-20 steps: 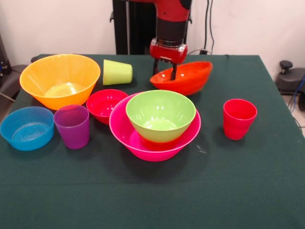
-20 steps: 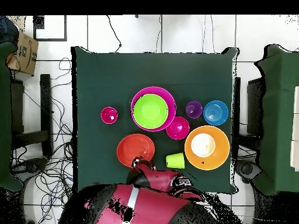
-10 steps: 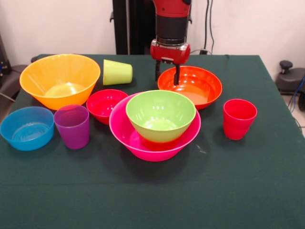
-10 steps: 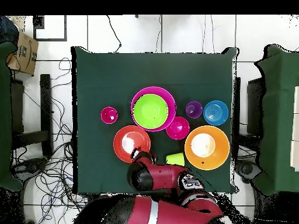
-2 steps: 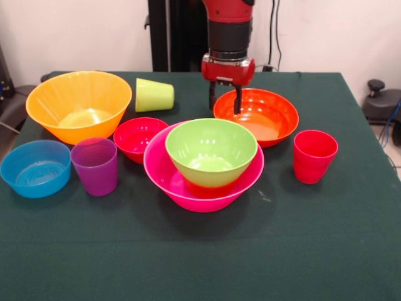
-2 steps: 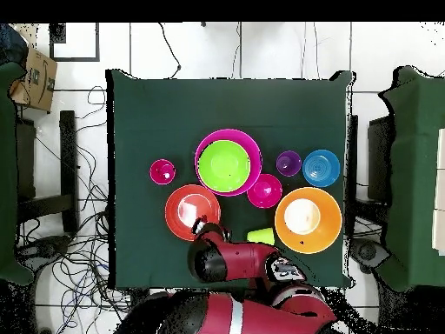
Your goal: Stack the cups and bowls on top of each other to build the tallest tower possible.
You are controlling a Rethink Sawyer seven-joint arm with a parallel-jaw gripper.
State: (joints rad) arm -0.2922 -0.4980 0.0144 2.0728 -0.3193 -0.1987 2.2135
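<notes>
My gripper point(image 5: 225, 103) stands at the far rim of the orange-red bowl point(image 5: 263, 119), one finger outside and one inside, wide open. The bowl sits level beside the tower: a green bowl point(image 5: 210, 150) nested in the wide pink bowl point(image 5: 188, 188). Around them are a yellow-orange bowl point(image 5: 78, 103), a small red bowl point(image 5: 138, 135), a blue bowl point(image 5: 34, 168), a purple cup point(image 5: 95, 166), a red cup point(image 5: 314, 155) and a lime cup point(image 5: 154, 95) lying on its side. From overhead, the arm covers the gripper point(image 6: 209, 230) at the edge of the orange-red bowl point(image 6: 189, 209).
The green table cloth point(image 5: 200, 257) has open room along its front. In the overhead view a cardboard box point(image 6: 33, 78) and cables lie on the floor beside the table.
The orange-red bowl hung tilted in the gripper a second ago; it is now level, and it has moved rightward in the front view, closer to the pink bowl.
</notes>
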